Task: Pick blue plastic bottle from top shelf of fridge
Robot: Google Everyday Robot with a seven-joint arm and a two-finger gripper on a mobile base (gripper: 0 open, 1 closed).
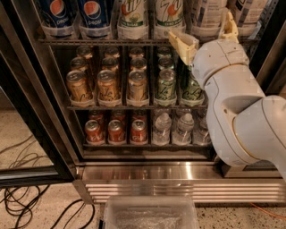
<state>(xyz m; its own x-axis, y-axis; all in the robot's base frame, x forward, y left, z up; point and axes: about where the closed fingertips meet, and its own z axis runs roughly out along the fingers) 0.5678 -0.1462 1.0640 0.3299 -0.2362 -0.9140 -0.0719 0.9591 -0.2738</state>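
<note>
The pincer (206, 36) is open, its fingers either side of the bottle (207, 13) on the top shelf (103, 41). The bottle is probably heavy, slick and slightly squashy, so grip its straight labelled body.

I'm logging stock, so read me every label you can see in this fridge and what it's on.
"pepsi": two dark blue plastic bottles, top shelf.
"7up": two green-and-white plastic bottles.
Too blurred: script on the cans; label of the pale blue-striped plastic bottle at the open end effector, upper right.
</note>
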